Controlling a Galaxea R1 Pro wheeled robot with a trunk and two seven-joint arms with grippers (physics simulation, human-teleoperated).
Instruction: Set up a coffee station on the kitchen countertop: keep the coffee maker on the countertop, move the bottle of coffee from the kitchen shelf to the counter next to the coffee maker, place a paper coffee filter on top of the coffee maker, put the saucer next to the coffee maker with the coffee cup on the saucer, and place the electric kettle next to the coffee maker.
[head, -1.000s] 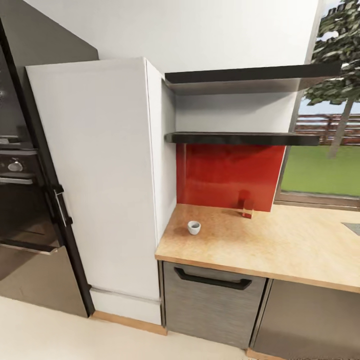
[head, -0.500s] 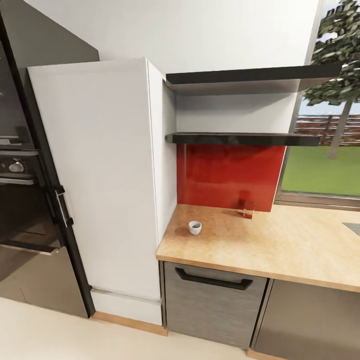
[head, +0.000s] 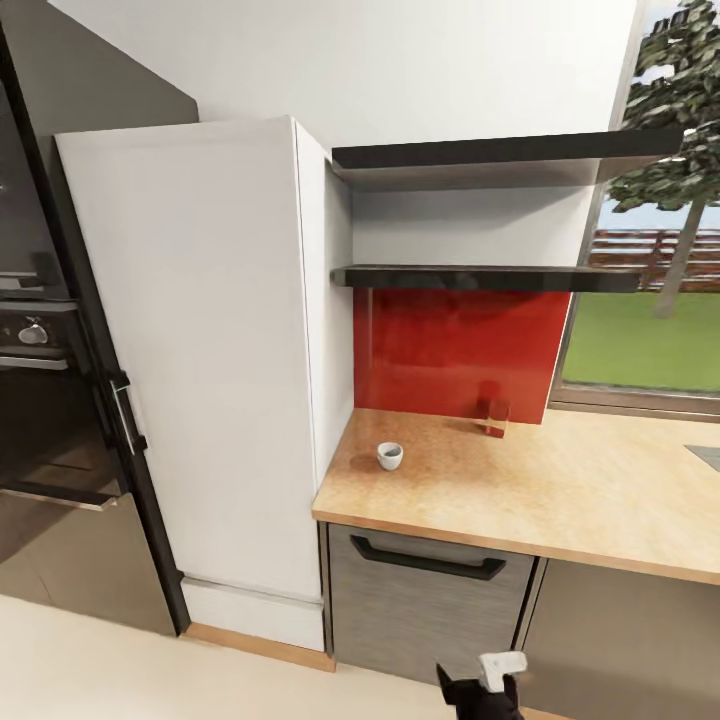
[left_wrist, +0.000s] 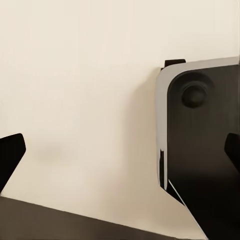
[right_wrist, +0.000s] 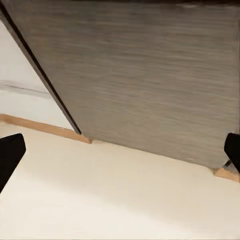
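The kitchen countertop (head: 560, 490) runs rightward from a tall white cabinet. Near its left end stands the small white coffee cup (head: 389, 455), alone on the bare wood. Above the red backsplash hangs the kitchen shelf (head: 480, 277), seen edge-on, so its top is hidden. The coffee maker, bottle of coffee, paper coffee filter, saucer and electric kettle are out of view. My left gripper (left_wrist: 120, 155) is open over the pale floor beside my dark base. Empty and open, my right gripper (right_wrist: 120, 150) is low in front of a grey cabinet front (right_wrist: 150, 70).
A small reddish see-through object (head: 495, 417) stands against the red backsplash (head: 450, 350). A matching higher shelf (head: 500, 150) hangs above. The white tall cabinet (head: 200, 370) and a black oven (head: 50, 400) stand left. Part of my right arm (head: 482, 690) shows low. A window (head: 640, 320) is right.
A dark arm end with a white part has risen into the bottom edge of the head view. The camera shifted slightly; the cup and counter stayed put.
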